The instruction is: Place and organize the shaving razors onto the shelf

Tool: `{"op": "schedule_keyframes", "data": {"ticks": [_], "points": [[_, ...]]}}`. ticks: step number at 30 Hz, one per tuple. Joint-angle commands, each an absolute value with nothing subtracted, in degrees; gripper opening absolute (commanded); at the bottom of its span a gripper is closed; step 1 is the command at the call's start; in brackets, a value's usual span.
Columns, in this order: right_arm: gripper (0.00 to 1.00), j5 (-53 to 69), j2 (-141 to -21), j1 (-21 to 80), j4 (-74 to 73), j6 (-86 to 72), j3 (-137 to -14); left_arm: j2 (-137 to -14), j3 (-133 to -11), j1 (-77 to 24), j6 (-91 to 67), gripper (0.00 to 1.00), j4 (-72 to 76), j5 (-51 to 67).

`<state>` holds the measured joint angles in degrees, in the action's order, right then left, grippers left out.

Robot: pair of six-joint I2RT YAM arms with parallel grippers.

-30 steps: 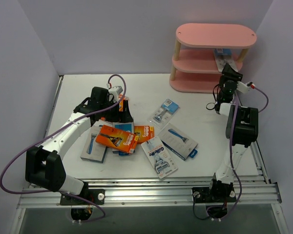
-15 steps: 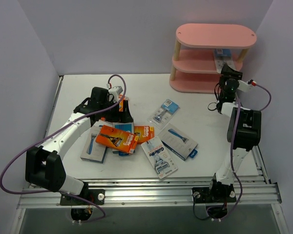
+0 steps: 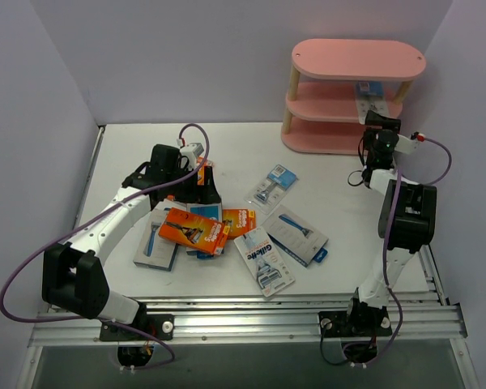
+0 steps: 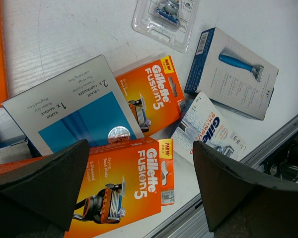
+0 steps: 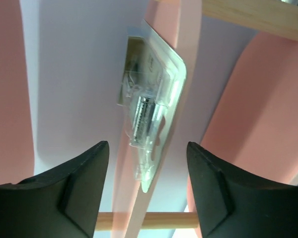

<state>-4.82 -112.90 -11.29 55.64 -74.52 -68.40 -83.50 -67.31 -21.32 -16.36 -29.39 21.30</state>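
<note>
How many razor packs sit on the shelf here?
1: a clear blister pack on the shelf's middle tier, right end, ahead of the right gripper. The top board covers part of the lower tiers, so more could be hidden.

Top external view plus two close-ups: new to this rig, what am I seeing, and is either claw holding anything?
The wide picture looks down on two robot arms. The close-ups come from cameras on their wrists; the dark shapes are each claw's fingers. Razor packs lie scattered on the table. The left claw hangs open above them, holding nothing. The right claw is open at the pink shelf, facing a clear blister pack lying on a board, not gripping it.
</note>
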Motion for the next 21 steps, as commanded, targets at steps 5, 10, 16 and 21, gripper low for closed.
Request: {"op": "schedule_keyframes", "data": {"ticks": [5, 10, 16, 21], "points": [[0.68, -3.6, -110.65, -11.87, 55.63, -72.6, -70.93, -82.44, -69.26, -21.36, -16.52, 0.94, -26.89, 22.15], [0.75, -3.08, -109.78, -12.04, 56.78, -71.55, -70.23, -82.53, -69.35, -21.36, -16.52, 0.94, -26.98, 22.24], [0.79, -1.41, -107.59, -12.66, 57.3, -70.75, -68.47, -82.44, -69.35, -21.27, -16.35, 0.94, -26.98, 22.06], [0.83, 2.02, -104.95, -12.83, 58.01, -69.35, -65.75, -82.18, -69.43, -21.09, -16.08, 0.94, -27.16, 21.71]]}}
